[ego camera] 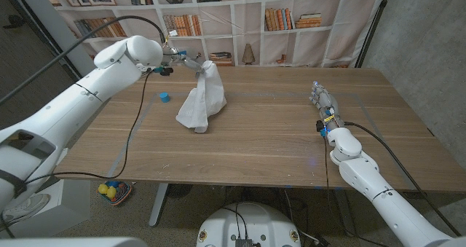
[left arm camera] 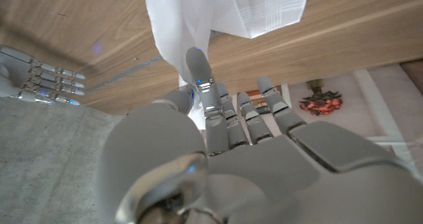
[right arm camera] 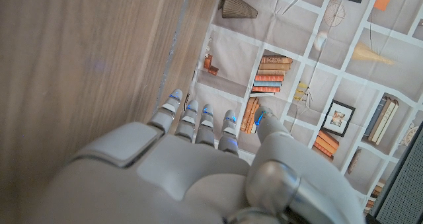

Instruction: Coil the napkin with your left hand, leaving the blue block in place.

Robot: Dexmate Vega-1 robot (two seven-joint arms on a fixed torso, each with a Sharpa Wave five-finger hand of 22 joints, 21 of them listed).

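Left robot hand [ego camera: 177, 57] pinches the white napkin [ego camera: 202, 99] hanging onto the tabletop [ego camera: 277, 138]; blue block [ego camera: 165, 97] just beside it. Right robot hand [ego camera: 325, 105], fingers straight and empty, stands well apart.

- napkin [ego camera: 201, 101]: white cloth, crumpled, lifted by its top end, hanging in a loose drape; lower part bunched on the wooden table, left of the table's middle. In the left wrist view [left arm camera: 198, 26] it shows a hemmed edge and folds.
- blue block [ego camera: 165, 97]: small, blue, sits on the table just left of napkin, apart from it.
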